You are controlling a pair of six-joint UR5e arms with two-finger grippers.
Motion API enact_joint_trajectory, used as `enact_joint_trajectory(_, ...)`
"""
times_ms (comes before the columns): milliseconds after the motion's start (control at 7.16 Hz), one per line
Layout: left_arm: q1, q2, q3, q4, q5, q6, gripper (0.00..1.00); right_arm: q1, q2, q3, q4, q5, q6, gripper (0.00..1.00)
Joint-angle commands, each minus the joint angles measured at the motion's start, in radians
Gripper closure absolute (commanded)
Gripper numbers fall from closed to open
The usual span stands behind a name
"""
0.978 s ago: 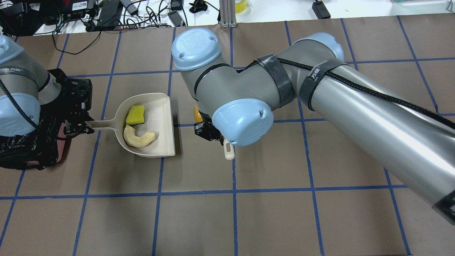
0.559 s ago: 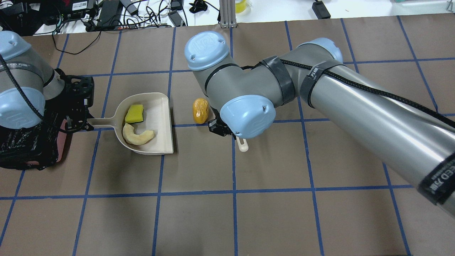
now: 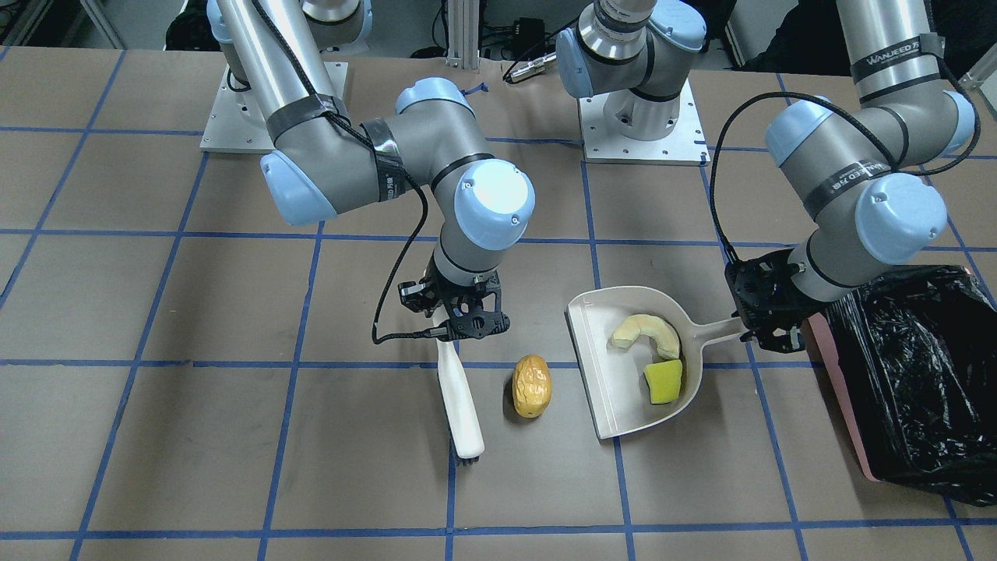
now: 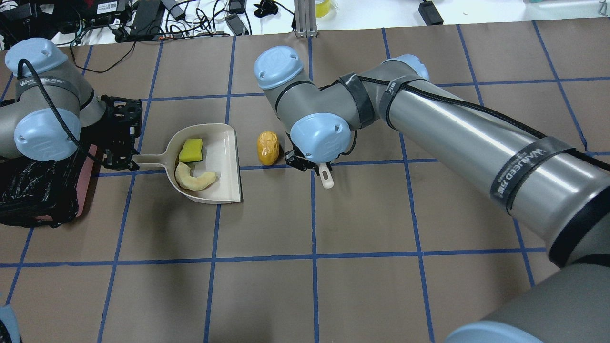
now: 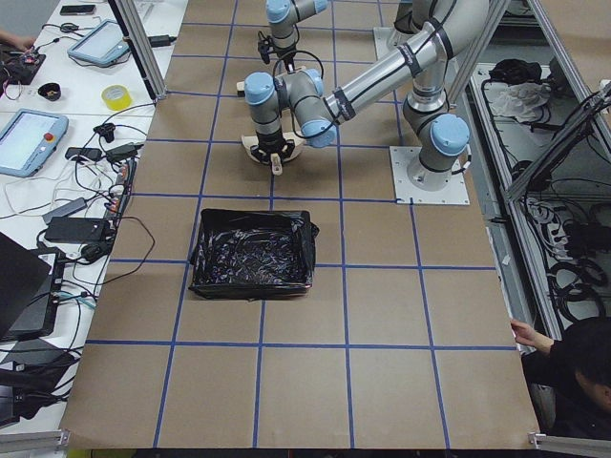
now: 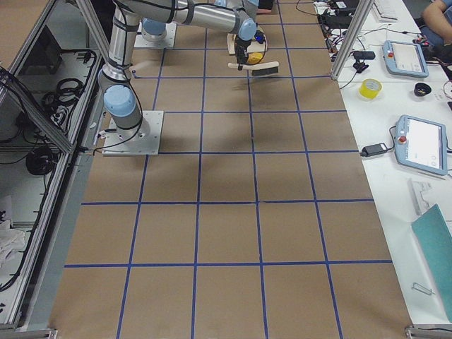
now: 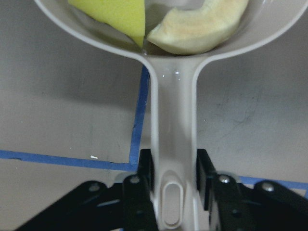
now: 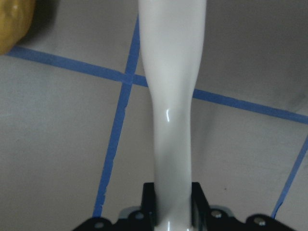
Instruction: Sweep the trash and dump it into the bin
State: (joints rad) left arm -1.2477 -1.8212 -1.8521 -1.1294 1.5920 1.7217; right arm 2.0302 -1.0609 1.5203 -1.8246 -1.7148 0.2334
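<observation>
Our right gripper [image 3: 458, 331] pinches the white brush [image 3: 461, 409] by its handle, just beside the glossy potato-like lump [image 3: 531, 386], the one piece loose on the table, near the dustpan [image 3: 598, 374] mouth. Our left gripper [image 3: 748, 326] clamps the dustpan's handle. The beige ring piece [image 3: 646, 331] and yellow-green wedge [image 3: 664, 382] lie inside. By our reckoning two of three are swept, and the dump into the black-lined bin [image 3: 911, 374] nearby remains.

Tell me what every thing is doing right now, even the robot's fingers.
Dustpan: on the table, held by its handle.
Brush: held by its handle, not touching the trash.
Potato lump: loose on the table, outside the dustpan.
Ring piece: inside the dustpan.
Wedge: inside the dustpan.
Bin: open on top.
Left fingers: shut on the dustpan.
Right fingers: shut on the brush.
</observation>
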Motion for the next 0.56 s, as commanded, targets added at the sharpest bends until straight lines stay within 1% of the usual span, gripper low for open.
enact_joint_trajectory(0, -0.002, -0.004, 0.001, 0.0, 0.0, -0.001, 0.97, 0.025, 0.025, -0.002, -0.001, 0.122, 0.129, 1.0)
enact_joint_trajectory(140, -0.002, -0.004, -0.001, 0.0, -0.001, -0.001, 0.97, 0.041, 0.035, -0.002, -0.002, 0.191, 0.218, 1.0)
enact_joint_trajectory(419, -0.002, -0.004, -0.001, 0.0, -0.001, -0.001, 0.97, 0.114, 0.067, -0.015, -0.068, 0.292, 0.341, 1.0)
